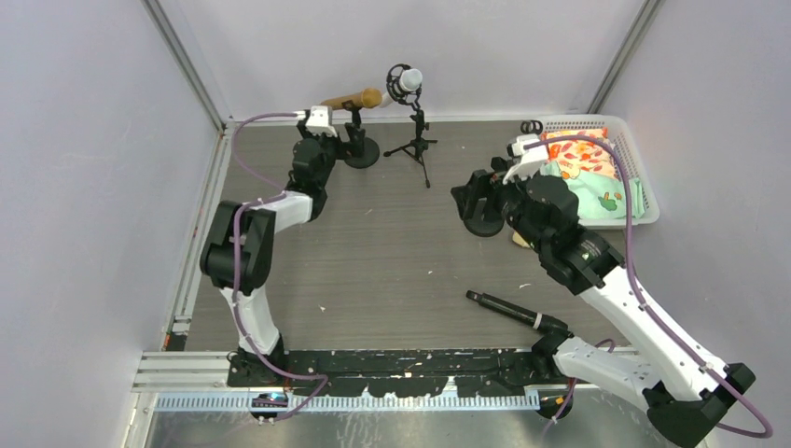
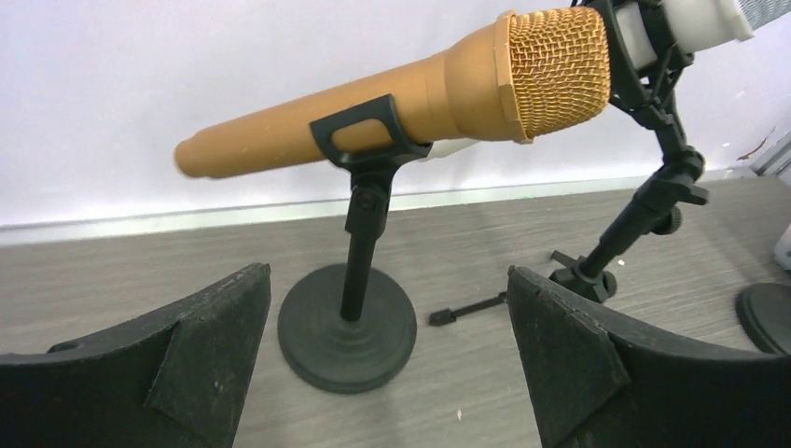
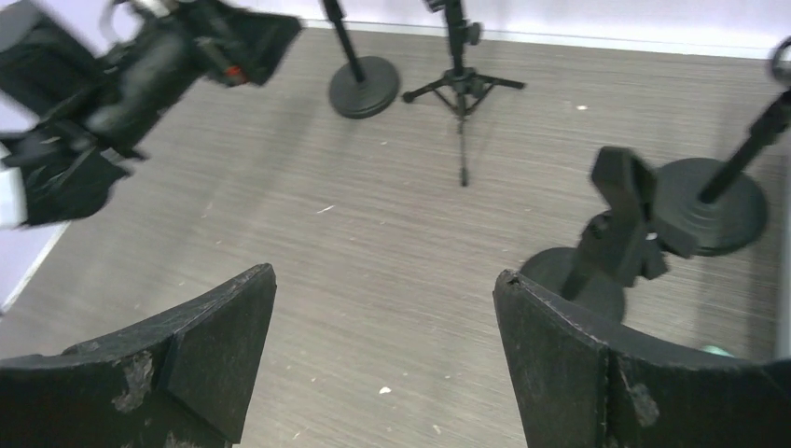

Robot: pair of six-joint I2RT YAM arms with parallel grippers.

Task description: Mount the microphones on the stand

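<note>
My left gripper (image 1: 338,131) (image 2: 387,285) is up at the far left of the table (image 1: 392,261), its jaws spread wide with nothing between them. Through that gap, in my left wrist view, I see the gold microphone (image 1: 354,98) (image 2: 401,107) seated in the clip (image 2: 366,131) of the round-base stand (image 1: 361,151) (image 2: 347,327). It lies tilted, with the mesh head higher and to the right and the tail to the left. My fingers (image 2: 215,345) are short of it and touch neither it nor the stand. Just right of that, the white microphone (image 1: 409,80) (image 2: 700,19) sits in a black shock mount on top of the tripod stand (image 1: 417,145) (image 2: 644,201), its head close to the gold one's

Further right, my right gripper (image 1: 478,198) (image 3: 384,280) hovers high over the table, jaws likewise wide apart and holding nothing. In my right wrist view an empty stand (image 3: 620,224) rises just past the right-hand finger, its clip bare, and another black base (image 3: 714,201) with its pole is just beyond that. Something pale yellow (image 1: 520,239) shows from under my right arm; I cannot tell what it is. The black microphone (image 1: 504,308) lies flat on the table toward the near edge, well apart from every stand. At the far right sits a white basket (image 1: 653,201) with colourful cloth in it
</note>
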